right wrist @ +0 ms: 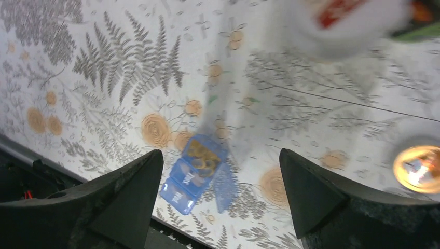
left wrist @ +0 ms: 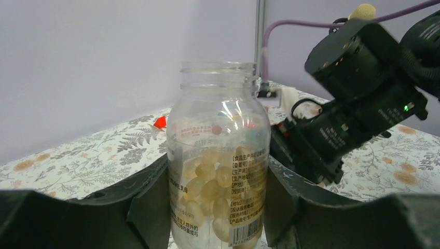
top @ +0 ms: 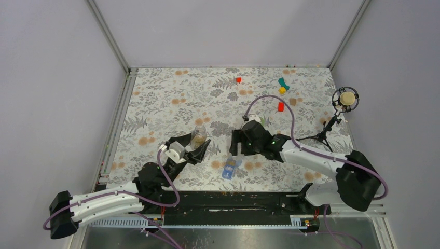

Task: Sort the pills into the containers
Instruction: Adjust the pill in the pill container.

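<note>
My left jaws stand narrow, clamped on a clear plastic bottle [left wrist: 218,135] that is upright between them. Their two dark fingers [left wrist: 150,207] press its lower sides, one on each flank. The bottle's threaded neck is open at the top, and pale yellow capsule pills [left wrist: 207,181] fill its lower half behind a printed label. Seen from above, this bottle is held in the air above the flower-printed tabletop [top: 155,104], left of the middle.

My right jaws are spread wide and hold nothing. Their black fingers [right wrist: 119,202] frame the bottom corners of my right wrist view, and I look down through the gap. The small translucent blue plastic pill box [right wrist: 194,174] lies flat on the tabletop below that gap, closer to the finger at the left of that view than to the other, and touching neither. One square compartment holds a heap of amber pills [right wrist: 201,155], and a blue lid flap [right wrist: 224,187] stands open beside the box. The view is smeared, so I cannot count the compartments.

From the overhead camera, the pill box sits near the front edge of the tabletop, just in front of my right wrist. It is to the right of the bottle and nearer the arm bases, apart from it.

Towards the far right lie small red blocks [top: 280,106], and a microphone on a small tripod [top: 345,98] stands at the right edge.
</note>
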Robot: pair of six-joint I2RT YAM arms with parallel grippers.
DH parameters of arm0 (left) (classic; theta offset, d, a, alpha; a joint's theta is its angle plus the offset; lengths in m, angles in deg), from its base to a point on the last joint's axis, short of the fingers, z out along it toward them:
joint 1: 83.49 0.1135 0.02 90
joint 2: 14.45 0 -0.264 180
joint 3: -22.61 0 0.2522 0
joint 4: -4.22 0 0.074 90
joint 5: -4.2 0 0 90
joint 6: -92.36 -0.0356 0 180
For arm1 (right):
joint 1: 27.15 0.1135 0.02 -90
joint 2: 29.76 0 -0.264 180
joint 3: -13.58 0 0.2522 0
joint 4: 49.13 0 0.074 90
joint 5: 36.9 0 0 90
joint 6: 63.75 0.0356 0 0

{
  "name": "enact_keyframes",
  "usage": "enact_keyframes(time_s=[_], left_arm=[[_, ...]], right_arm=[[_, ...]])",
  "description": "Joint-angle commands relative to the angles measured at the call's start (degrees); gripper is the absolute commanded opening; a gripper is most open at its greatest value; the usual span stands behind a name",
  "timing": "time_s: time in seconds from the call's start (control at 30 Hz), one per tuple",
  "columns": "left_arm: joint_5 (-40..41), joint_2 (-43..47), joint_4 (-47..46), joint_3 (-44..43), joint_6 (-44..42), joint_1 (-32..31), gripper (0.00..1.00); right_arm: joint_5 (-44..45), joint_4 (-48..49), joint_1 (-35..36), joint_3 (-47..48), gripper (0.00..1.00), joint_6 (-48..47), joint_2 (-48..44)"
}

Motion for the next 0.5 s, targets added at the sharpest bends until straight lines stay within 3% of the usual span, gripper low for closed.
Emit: enact_keyframes(time_s=[0.0,0.13,0.23,0.47], left_arm=[[-1.68,-0.49,-1.90,0.67,2.17,0.21,0.00],[-3.90,-1.27,-2.01,1.26,4.40,0.21,0.00],[-5.25,-2.47,-2.54,1.70,5.85,0.21,0.00],[-6.28,-5.26,-7.28,3.65,8.45,0.21,0.00]], right_arm=[[7.69,-9.19,-4.10,-1.51,0.90,-1.51,-7.02],[14.75,-15.99,-8.67,-3.16,0.90,-3.79,-12.15],[20.35,-17.75,-10.08,-4.18,0.99,-6.66,-12.92],[24.55,-17.12,-12.01,-3.35,0.99,-7.16,-5.90]])
